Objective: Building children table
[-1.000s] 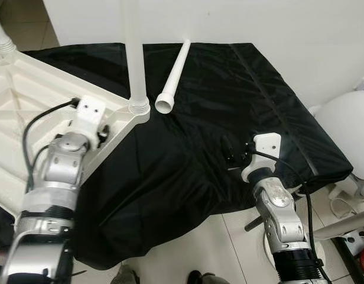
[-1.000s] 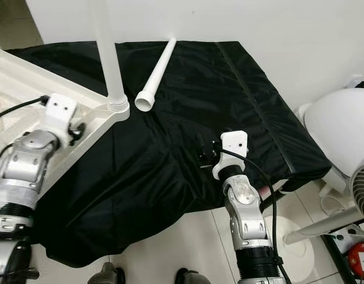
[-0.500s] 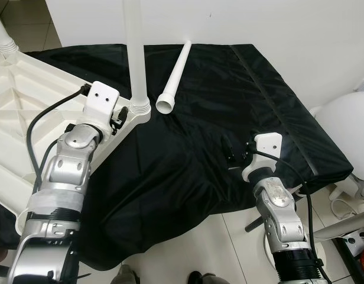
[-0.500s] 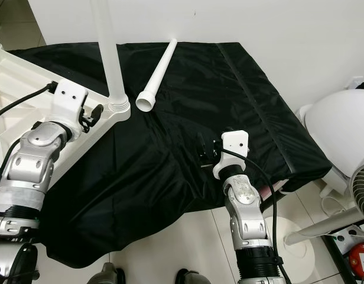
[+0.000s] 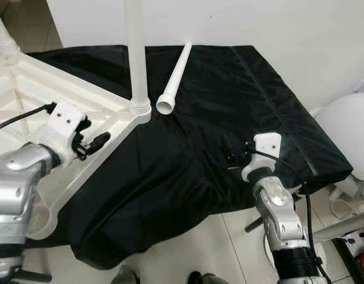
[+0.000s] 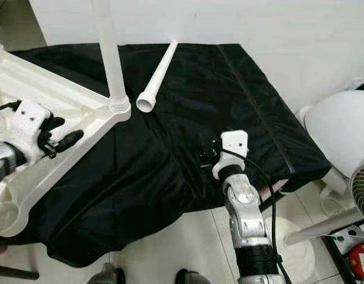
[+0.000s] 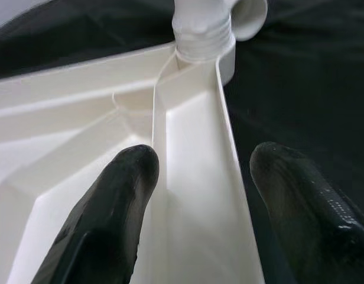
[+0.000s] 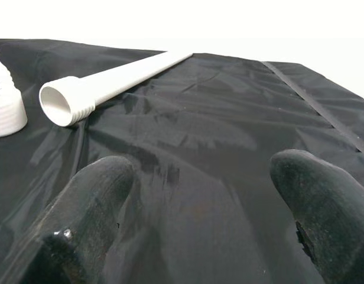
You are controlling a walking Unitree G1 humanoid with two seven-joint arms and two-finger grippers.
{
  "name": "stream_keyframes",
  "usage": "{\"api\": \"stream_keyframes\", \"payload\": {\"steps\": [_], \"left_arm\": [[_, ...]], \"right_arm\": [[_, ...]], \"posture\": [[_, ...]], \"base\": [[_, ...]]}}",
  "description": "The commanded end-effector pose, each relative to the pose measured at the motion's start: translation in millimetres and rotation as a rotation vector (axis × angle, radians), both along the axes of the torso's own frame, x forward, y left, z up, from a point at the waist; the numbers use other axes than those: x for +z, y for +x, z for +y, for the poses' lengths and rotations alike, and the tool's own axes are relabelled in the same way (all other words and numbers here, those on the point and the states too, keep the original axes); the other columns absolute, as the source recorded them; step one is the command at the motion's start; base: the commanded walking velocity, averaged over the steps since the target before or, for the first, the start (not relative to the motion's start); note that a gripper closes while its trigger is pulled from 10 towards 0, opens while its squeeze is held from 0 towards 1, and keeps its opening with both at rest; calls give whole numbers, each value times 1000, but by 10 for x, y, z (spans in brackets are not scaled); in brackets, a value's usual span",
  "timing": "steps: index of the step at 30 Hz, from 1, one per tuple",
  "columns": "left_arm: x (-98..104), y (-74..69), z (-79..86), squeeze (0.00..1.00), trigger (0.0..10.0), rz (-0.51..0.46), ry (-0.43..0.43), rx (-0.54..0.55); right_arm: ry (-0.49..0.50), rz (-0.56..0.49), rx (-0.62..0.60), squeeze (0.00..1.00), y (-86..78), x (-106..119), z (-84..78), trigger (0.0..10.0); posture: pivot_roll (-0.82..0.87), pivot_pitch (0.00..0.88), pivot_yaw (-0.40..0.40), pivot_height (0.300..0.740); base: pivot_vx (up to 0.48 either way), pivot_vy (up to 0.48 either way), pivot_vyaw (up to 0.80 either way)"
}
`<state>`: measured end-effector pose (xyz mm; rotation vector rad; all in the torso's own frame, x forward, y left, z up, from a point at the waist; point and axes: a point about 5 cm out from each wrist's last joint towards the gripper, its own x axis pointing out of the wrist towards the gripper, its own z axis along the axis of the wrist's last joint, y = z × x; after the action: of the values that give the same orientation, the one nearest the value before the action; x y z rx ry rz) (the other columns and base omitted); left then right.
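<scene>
An upturned white plastic table top [image 5: 28,97] lies on the left of a black cloth. One white leg [image 5: 135,53] stands upright in its corner socket [image 7: 202,29]. A loose white leg [image 5: 176,71] lies on the cloth beyond that corner, its threaded open end [image 8: 61,100] facing me. My left gripper [image 5: 92,142] is open, its fingers [image 7: 111,201] straddling the table top's edge rib a short way back from the socket. My right gripper [image 5: 232,157] is open and low over the bare cloth, well short of the loose leg.
The black cloth [image 5: 241,89] covers a work table and hangs over its front edge near my right arm. A second fitted leg [image 5: 2,35] rises at the far left. A white fan [image 6: 341,130] stands on the tiled floor at the right.
My left arm has drawn back toward me and to the left, away from the corner socket, with its fingers now over the table top's edge. The right arm has stayed put.
</scene>
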<state>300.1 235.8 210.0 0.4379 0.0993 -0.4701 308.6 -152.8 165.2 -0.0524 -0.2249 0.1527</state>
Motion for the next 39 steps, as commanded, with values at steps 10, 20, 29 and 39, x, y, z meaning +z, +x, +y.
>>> {"api": "stream_keyframes", "payload": {"steps": [10,20,29,39], "left_arm": [[-137,-348,54,0,10000,178,-1,-132],[-231,-437,97,0,10000,250,10,-99],[-289,-437,143,0,10000,257,24,-39],[-306,-441,268,0,10000,240,69,24]], "right_arm": [[0,7,4,0,0,-32,10,10000],[5,10,-3,0,20,-57,-4,10000],[5,14,24,0,35,-65,66,10000],[5,3,-1,0,44,-42,4,10000]], "posture": [[159,126,-60,740],[175,132,-57,740],[191,133,-68,740],[179,133,-60,740]], "base": [[0,0,0],[0,0,0],[0,0,0],[0,0,0]]}}
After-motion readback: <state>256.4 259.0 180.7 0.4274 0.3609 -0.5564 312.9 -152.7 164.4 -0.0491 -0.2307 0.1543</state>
